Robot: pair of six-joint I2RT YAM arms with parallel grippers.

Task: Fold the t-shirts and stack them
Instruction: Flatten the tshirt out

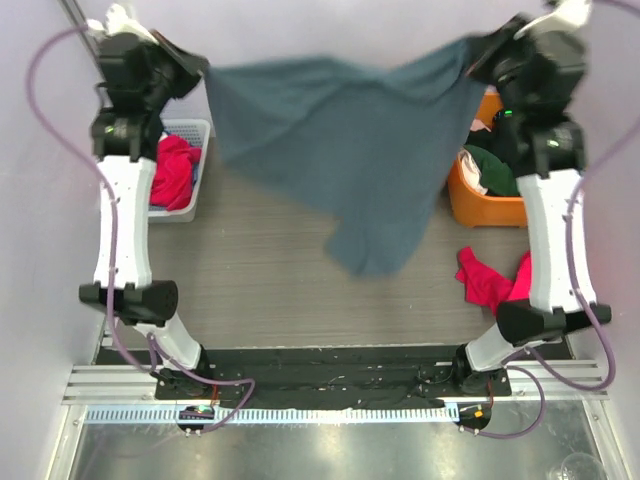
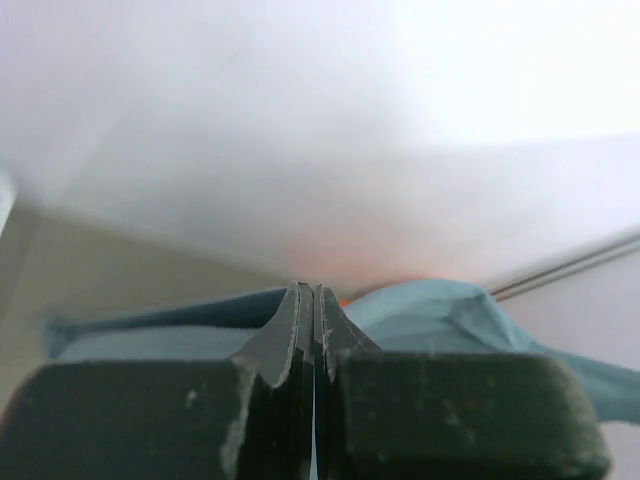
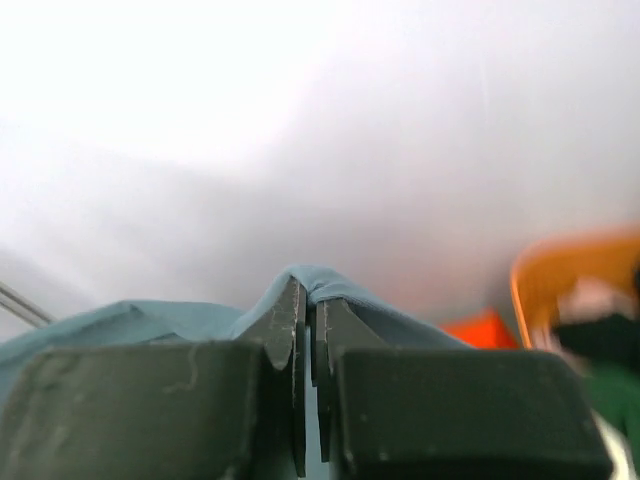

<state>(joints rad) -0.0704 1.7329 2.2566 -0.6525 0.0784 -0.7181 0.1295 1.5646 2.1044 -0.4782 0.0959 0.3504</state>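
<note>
Top external view: at far left a grey basket holds a red garment. Next to it, the left gripper is clamped tight on 1 upper corner of the blue-grey shirt, which hangs spread in the air between the 2 arms, its lower end drooping over the table. The right gripper is pinched closed on the other corner. Beside it stands an orange tub, and a red cloth lies near the right arm.

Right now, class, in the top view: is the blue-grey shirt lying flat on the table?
No, the shirt hangs stretched between the left pincer and the right pincer.
</note>
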